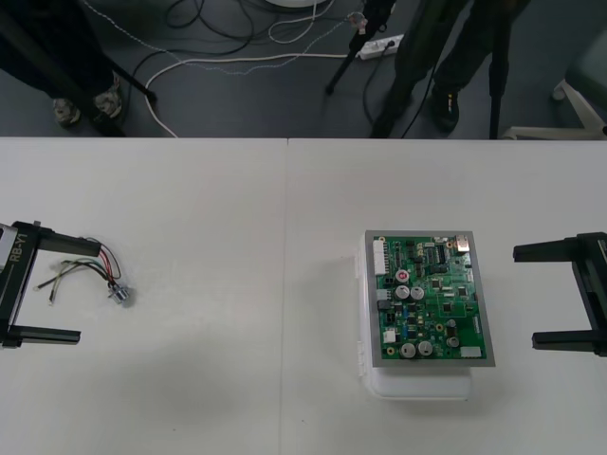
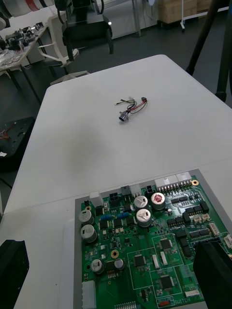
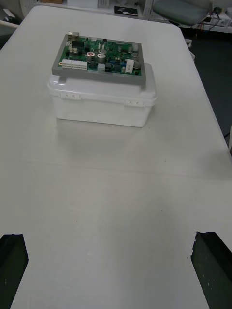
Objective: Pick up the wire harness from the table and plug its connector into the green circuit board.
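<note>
One pale desk (image 1: 237, 284), with the green board (image 1: 429, 299) on a white base (image 1: 417, 384) right of centre. Left claw (image 1: 88, 291) is spread wide over the harness (image 1: 95, 270), which lies loose on the desk near its far finger. Right claw (image 1: 525, 297) is spread too, moving beside the board. Suggest centring on the wires, not the socket (image 1: 121, 294), before closing. Path to the board looks unobstructed.

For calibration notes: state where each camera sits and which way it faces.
Front view: overhead, looking steeply down at the table; left gripper and right gripper, both open, at its sides.
Left wrist view: on the left arm, facing the green circuit board; own fingers wide apart.
Right wrist view: on the right arm, beside the board, facing the wire harness; own fingers apart.
Shared: all three see the board; front and right wrist see the harness.
</note>
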